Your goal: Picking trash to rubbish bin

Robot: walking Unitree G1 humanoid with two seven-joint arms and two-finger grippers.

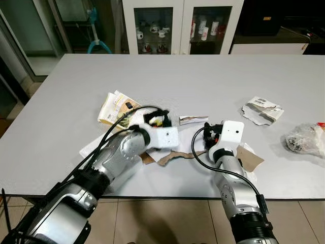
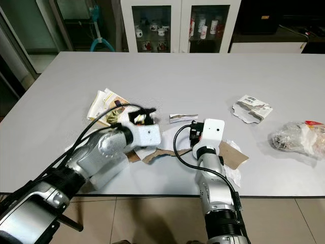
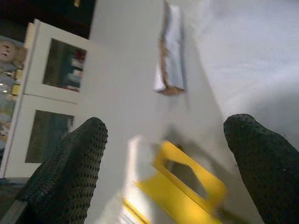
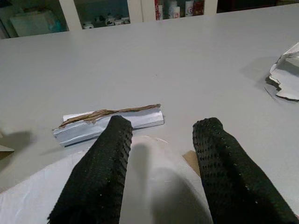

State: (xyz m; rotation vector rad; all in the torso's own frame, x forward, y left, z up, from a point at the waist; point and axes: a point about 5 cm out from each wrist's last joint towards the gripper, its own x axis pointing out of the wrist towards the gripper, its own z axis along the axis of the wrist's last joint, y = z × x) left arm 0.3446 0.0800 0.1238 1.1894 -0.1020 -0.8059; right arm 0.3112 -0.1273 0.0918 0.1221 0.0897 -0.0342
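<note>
Wide pale grey surface (image 1: 203, 81), carrying scattered trash.

Left pincer (image 3: 163, 154): fingers apart, low over a yellow-and-white printed carton scrap (image 3: 180, 189), near the middle of the surface by a folded yellow-and-white paper booklet (image 1: 116, 107).

Right pincer (image 4: 161, 154): fingers apart, empty, hovering above a flat white sheet of paper (image 4: 37, 196), pointing at a short strip of white-faced torn cardboard (image 4: 110, 120) lying just beyond the fingertips.

Torn brown cardboard pieces (image 1: 175, 156): flat between the two arms at the near edge.

Crumpled white printed paper wrapper (image 1: 261, 110): well to the right of the strip.

Scrunched clear plastic bag (image 1: 304, 138): at the far right edge.

White glass-fronted cabinet (image 1: 180, 25): behind the surface, small bottles and cups on its shelves.
</note>
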